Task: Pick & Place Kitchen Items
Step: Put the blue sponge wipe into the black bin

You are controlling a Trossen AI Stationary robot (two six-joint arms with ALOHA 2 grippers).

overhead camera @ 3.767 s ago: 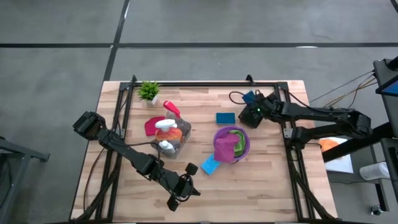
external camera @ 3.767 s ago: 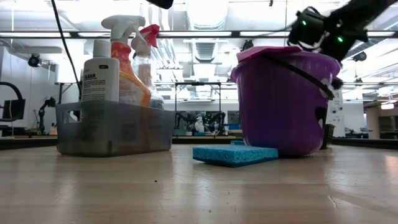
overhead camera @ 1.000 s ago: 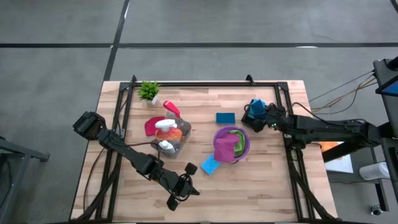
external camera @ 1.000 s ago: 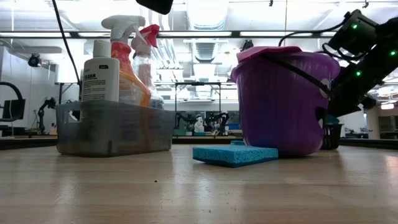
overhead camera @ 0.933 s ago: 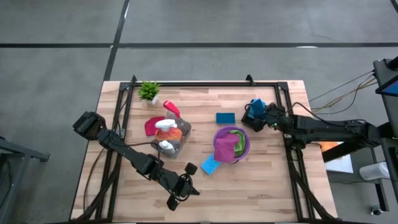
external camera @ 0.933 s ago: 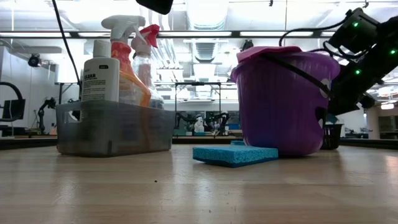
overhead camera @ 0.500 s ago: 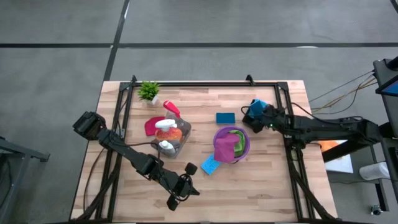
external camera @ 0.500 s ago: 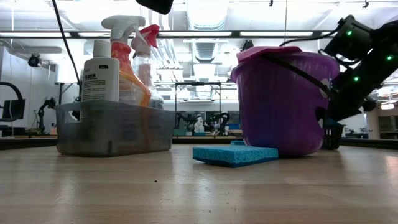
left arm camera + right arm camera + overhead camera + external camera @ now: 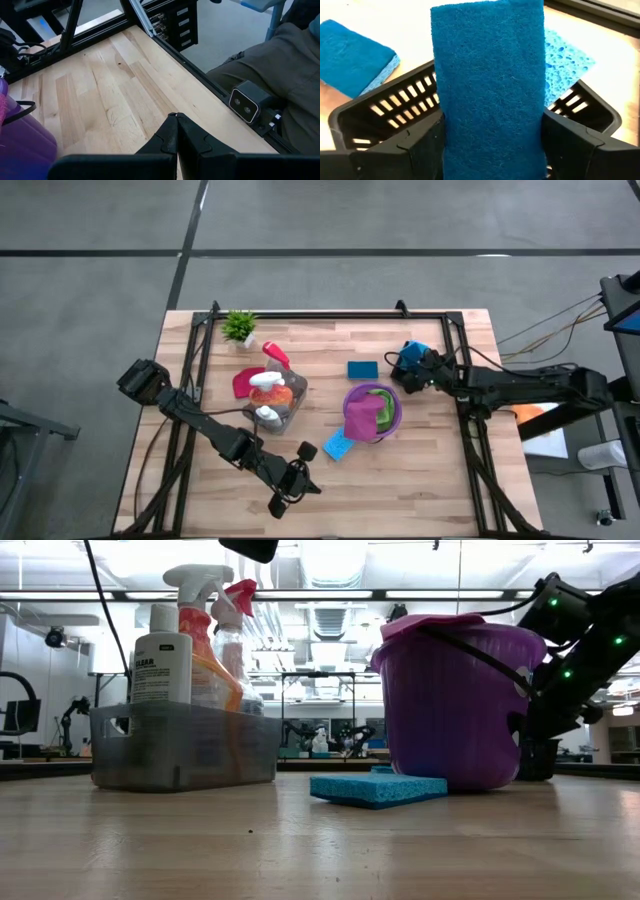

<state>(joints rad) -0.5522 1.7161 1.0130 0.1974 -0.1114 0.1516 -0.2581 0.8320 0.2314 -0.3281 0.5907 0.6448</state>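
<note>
My right gripper hangs at the table's right side, shut on a blue sponge over a small black slotted basket. Behind it a paler, porous sponge shows at the basket's far rim. Two more blue sponges lie flat on the wood, one left of the gripper, one in front of the purple bucket. The bucket holds magenta and green cloths. Bottles stand in a grey bin. My left gripper hovers shut over the near part of the table, holding nothing. My right gripper pinches the blue sponge between its two fingers, which press on its two long side edges. The fingers slant down from the table's right side. The sponge sticks out past them lengthwise, its rough face showing, lifted clear above the basket.
A red cloth lies beside the grey bin, and a red-topped bottle stands in it. A small potted plant stands at the far left. A black frame runs along the table's edges. Bare wood lies near the front right.
My right arm has sunk a little and tipped its gripper further down toward the black basket, with the sponge still between the fingers.
</note>
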